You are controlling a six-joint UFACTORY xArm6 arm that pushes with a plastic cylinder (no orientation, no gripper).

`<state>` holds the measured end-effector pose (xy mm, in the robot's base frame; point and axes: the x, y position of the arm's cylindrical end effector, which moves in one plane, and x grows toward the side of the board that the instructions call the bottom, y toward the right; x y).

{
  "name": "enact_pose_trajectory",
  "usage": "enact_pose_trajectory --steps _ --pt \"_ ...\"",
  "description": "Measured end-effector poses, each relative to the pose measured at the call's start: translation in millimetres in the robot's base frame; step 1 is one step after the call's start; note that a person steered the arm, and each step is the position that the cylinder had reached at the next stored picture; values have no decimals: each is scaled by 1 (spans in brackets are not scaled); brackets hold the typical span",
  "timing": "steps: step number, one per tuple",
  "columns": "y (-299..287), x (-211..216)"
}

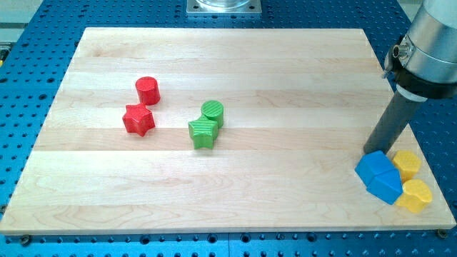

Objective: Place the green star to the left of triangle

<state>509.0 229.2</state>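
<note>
My tip (373, 151) sits at the board's (285, 207) right edge, touching the blue blocks (380, 177); nothing grasped, it's a bare rod. Green star (203, 133) lies mid-board, well apart to the view's left, against the green cylinder (213, 112).

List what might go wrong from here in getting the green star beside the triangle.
1. The green star block touches the green cylinder block, so a push may drag both.
2. My tip sits far off at the view's right, against the blue blocks; leaving could nudge them and the yellow blocks.
3. Which blue block is the triangle is unclear.
</note>
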Motion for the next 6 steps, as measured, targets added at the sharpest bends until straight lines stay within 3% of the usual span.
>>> enact_pose_trajectory --steps 1,3,4,6 --pt "-7 -33" --pt "-92 -161" --pt "-152 -175" --pt "-230 -161"
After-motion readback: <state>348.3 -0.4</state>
